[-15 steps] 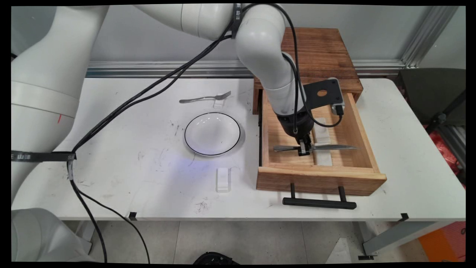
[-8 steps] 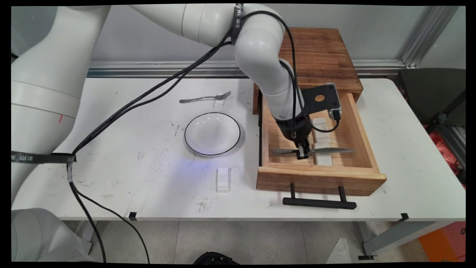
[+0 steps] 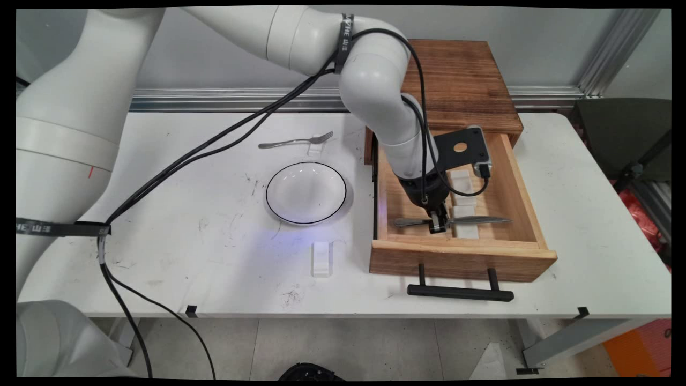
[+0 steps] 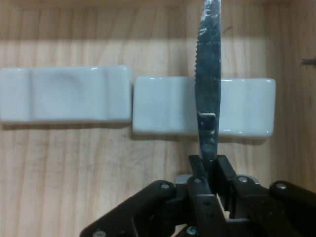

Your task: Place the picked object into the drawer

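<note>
Gripper (image 3: 437,224) clamping a knife (image 3: 477,219) at mid-length, inside the open wooden drawer (image 3: 514,193). Knife lying crosswise over a white rest (image 3: 467,229), blade pointing toward the drawer's right wall. Hand view showing serrated blade (image 4: 208,74) crossing one rest (image 4: 242,106), with a second rest (image 4: 64,94) beside it. Main view alone showing plate (image 3: 306,192), fork (image 3: 296,141) and a third rest (image 3: 321,258) on the table (image 3: 187,257). No legible writing readable on any item.

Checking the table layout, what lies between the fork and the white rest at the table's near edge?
The black-rimmed plate sits between the fork and the near rest, seen in the main view.
</note>
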Robot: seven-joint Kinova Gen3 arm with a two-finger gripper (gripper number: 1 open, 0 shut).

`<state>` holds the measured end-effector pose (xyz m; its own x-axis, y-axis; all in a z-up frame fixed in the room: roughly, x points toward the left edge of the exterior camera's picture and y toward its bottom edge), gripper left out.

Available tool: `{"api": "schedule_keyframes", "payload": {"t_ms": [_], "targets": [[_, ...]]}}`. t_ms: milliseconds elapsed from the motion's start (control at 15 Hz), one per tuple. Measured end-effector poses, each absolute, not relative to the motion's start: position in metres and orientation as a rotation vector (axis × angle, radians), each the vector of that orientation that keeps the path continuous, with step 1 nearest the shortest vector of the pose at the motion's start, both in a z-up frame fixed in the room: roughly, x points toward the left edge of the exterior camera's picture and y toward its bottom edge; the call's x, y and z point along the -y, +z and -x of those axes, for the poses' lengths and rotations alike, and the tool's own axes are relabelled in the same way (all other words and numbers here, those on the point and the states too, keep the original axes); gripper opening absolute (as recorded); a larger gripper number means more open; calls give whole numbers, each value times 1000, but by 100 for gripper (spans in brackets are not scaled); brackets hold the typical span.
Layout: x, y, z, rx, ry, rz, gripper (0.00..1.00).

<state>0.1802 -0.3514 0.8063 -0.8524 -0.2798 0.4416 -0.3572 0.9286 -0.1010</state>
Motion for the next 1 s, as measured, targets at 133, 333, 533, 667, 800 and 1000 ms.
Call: {"api": "schedule_keyframes", "payload": {"t_ms": [133,333,533,667,800,1000], "targets": [[352,804,-180,2654,249,-463,0],[353,800,-178,2648,246,-464,0],[353,798,-177,2643,246,-463,0],[353,797,-177,2640,246,-461,0],[354,796,-176,2638,247,-460,0],[354,795,-176,2633,249,-460,0]]}}
